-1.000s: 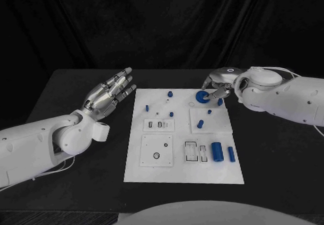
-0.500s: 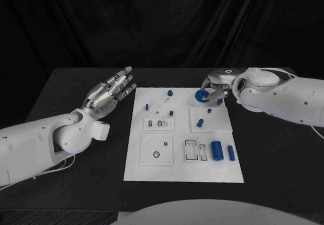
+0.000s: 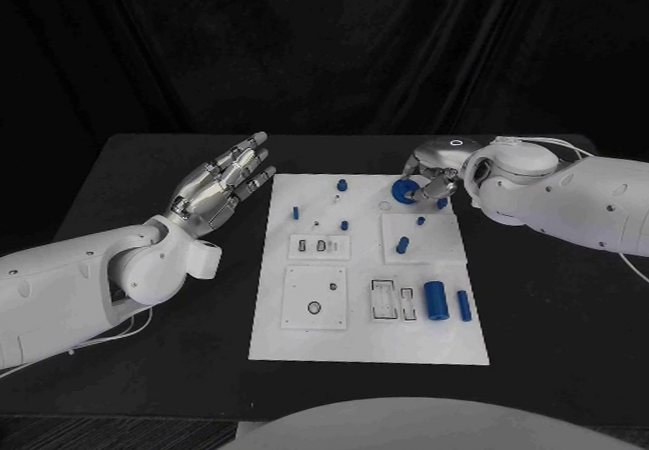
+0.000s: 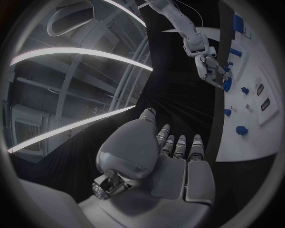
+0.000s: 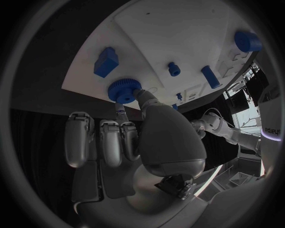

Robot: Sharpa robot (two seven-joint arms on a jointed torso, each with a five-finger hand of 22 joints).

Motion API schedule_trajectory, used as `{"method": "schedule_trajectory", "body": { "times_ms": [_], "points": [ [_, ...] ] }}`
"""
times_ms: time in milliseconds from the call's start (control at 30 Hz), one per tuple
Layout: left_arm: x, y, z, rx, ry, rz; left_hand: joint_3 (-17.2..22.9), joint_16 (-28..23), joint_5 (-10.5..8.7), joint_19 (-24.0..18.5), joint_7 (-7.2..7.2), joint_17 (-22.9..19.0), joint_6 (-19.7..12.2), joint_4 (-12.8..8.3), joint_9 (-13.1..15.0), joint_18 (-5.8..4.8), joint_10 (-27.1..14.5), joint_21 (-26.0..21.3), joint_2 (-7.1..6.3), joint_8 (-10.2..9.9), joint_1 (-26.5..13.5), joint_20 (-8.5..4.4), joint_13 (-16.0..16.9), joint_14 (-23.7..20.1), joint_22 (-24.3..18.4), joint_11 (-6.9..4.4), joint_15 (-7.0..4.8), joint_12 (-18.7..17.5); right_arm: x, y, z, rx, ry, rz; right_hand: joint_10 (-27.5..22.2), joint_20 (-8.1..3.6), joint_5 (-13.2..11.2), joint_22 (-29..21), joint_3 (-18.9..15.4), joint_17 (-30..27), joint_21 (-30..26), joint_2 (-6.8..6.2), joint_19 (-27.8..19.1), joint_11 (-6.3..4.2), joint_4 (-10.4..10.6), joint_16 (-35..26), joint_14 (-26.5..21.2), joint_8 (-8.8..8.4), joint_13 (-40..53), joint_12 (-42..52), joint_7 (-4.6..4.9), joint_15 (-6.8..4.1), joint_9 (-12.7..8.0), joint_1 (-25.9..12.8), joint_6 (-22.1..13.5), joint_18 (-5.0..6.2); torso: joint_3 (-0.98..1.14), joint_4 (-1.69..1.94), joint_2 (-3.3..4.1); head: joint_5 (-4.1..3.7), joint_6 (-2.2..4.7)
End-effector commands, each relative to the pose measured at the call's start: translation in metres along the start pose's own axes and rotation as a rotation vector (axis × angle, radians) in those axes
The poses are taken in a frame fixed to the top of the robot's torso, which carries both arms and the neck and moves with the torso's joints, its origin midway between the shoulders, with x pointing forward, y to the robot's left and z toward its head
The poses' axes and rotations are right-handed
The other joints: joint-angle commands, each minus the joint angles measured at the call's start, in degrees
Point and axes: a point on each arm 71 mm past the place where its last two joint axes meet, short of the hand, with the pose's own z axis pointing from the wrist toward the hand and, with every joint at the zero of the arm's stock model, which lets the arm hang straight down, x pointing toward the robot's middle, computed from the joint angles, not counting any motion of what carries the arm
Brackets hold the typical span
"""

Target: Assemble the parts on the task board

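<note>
Barely anything has moved over the last second: the right hand [image 3: 431,178] was already on the blue gear [image 3: 404,191] at the board's [image 3: 362,345] far right corner and it's still there, pinching it between thumb and a finger, maybe nudged a hair. In the right wrist view the gear [image 5: 124,90] sits right at the board edge with a blue block [image 5: 106,62] close beside it. My guess is it's just gripping the gear to lift it off its spot, so that step isn't finished. The left hand [image 3: 221,185] hangs open, fingers spread, holding nothing, off the board's left side over the bare surface [image 3: 136,183].

Room-wise, the gear is tight against the far edge with a peg [image 3: 441,205] just beside it. The near end, by the big cylinder [image 3: 435,301], has more space.
</note>
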Motion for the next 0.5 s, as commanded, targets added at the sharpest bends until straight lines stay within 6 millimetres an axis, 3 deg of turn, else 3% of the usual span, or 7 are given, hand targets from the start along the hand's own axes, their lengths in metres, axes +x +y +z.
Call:
{"method": "schedule_trajectory", "body": {
  "times_ms": [33,200,500],
  "points": [
    [0.001,0.0,0.0,0.007,0.01,-0.014,0.0,-0.2,0.13,0.0,0.1,-0.1,0.1,-0.3,0.1,0.48,0.1,-0.2,0.03,0.3,0.5,0.49,-0.1,0.0,-0.1,0.42,0.38,-0.4,0.009,0.002,-0.002,-0.016,0.002,-0.02,6.1,-0.22,0.4,4.9,2.3,15.1,-0.1,0.66,0.0,0.18,-2.6,0.1,6.1,6.56,15.0,0.1,-1.53,-0.18,8.6,0.9,1.8,-0.85,0.01,0.06,0.01,0.02,0.01],
    [0.001,0.0,-0.001,0.003,0.01,-0.015,0.1,-0.2,0.3,0.0,0.16,-0.1,0.2,-0.4,0.1,0.48,0.1,-0.2,0.16,0.4,0.6,0.56,-0.1,0.0,-0.1,0.48,0.49,-0.4,0.002,0.008,-0.002,-0.045,-0.035,-0.02,6.1,0.09,0.5,5.3,2.3,15.1,0.2,0.58,0.2,0.7,-2.4,0.1,6.1,7.29,15.0,0.1,-1.32,0.26,9.5,0.2,1.7,-0.95,0.02,0.03,0.01,0.18,0.01],
    [0.002,0.001,0.0,-0.007,0.016,-0.019,0.4,-0.2,0.66,0.0,0.43,-0.1,0.3,-0.8,0.1,0.47,0.1,-0.2,0.21,0.4,0.7,0.76,-0.1,0.0,-0.1,0.78,0.86,-0.4,-0.028,0.039,0.004,-0.134,-0.099,0.003,6.1,0.42,0.5,6.0,2.5,14.3,0.7,0.61,0.7,1.05,-2.0,-0.3,5.8,7.67,15.0,0.1,-1.17,0.6,10.1,-0.7,1.8,-1.14,-0.02,-0.06,0.0,-0.01,0.01]
  ]
}}
